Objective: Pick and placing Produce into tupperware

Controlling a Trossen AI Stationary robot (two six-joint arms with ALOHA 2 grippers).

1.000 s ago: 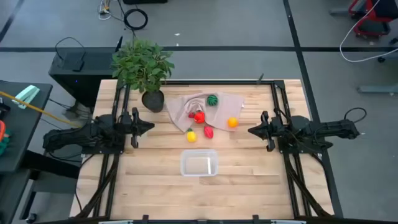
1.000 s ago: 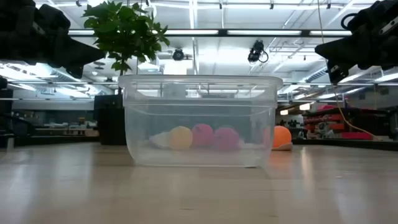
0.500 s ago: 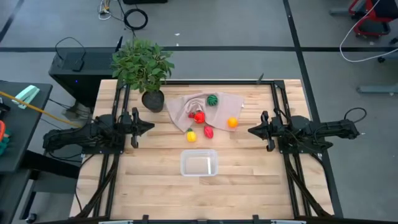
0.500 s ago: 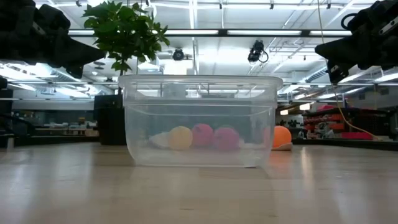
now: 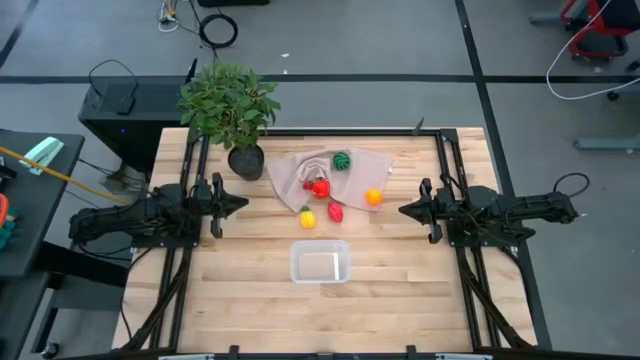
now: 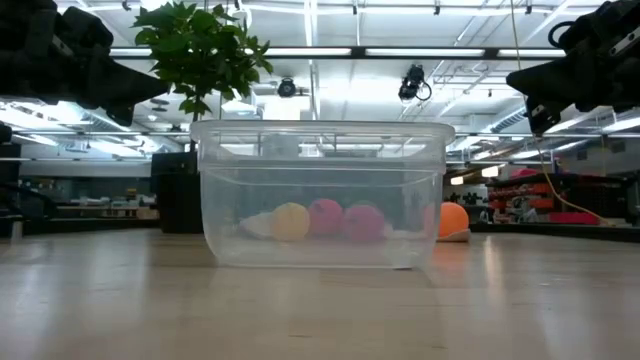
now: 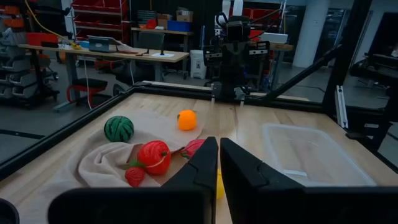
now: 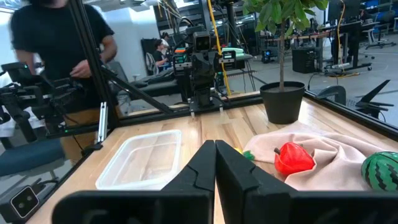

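The clear tupperware (image 5: 320,263) stands empty on the table's near middle; it also shows in the low view (image 6: 320,195). Behind it a beige cloth (image 5: 325,172) bears the dark green round piece (image 5: 342,160) and a red piece (image 5: 320,187). A second red piece (image 5: 335,212), the yellow piece (image 5: 307,219) and the orange piece (image 5: 373,197) lie at the cloth's near edge. My left gripper (image 5: 243,203) hovers shut left of the produce, and its wrist view (image 7: 219,152) shows the fingers together. My right gripper (image 5: 402,210) hovers shut to the right, as its wrist view (image 8: 215,149) shows.
A leafy potted plant (image 5: 232,110) stands at the table's far left, beside the cloth. A person (image 8: 56,43) stands beyond the table's left side in the right wrist view. Bare wood lies around the tupperware, left, right and near.
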